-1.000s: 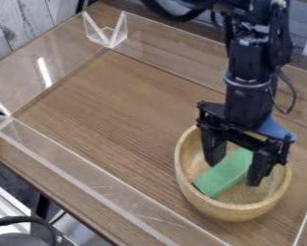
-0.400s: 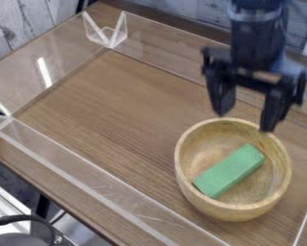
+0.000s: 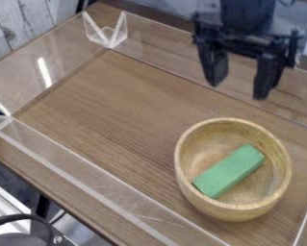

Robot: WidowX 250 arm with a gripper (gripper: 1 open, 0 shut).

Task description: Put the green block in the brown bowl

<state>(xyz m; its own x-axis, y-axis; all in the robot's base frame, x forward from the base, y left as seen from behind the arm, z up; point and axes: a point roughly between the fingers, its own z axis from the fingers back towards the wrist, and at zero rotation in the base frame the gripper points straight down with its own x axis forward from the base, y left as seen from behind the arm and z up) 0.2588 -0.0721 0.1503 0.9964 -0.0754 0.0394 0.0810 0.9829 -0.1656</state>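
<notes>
The green block (image 3: 230, 172) lies flat inside the brown bowl (image 3: 191, 143), slanting from lower left to upper right, with nothing touching it. The bowl sits at the lower right of the wooden table. My gripper (image 3: 240, 75) hangs well above the bowl's far rim, pointing down. Its two black fingers (image 3: 211, 65) stand wide apart and open, with nothing between them.
Clear acrylic walls (image 3: 65, 163) edge the wooden table (image 3: 104, 106) on the front, left and back. A clear bent bracket (image 3: 106, 30) stands at the back left corner. A white wooden-board wall runs behind the table.
The gripper has risen out of the bowl and drawn back toward the top of the view, leaving the green block lying in the bowl. Its fingers stay open.
</notes>
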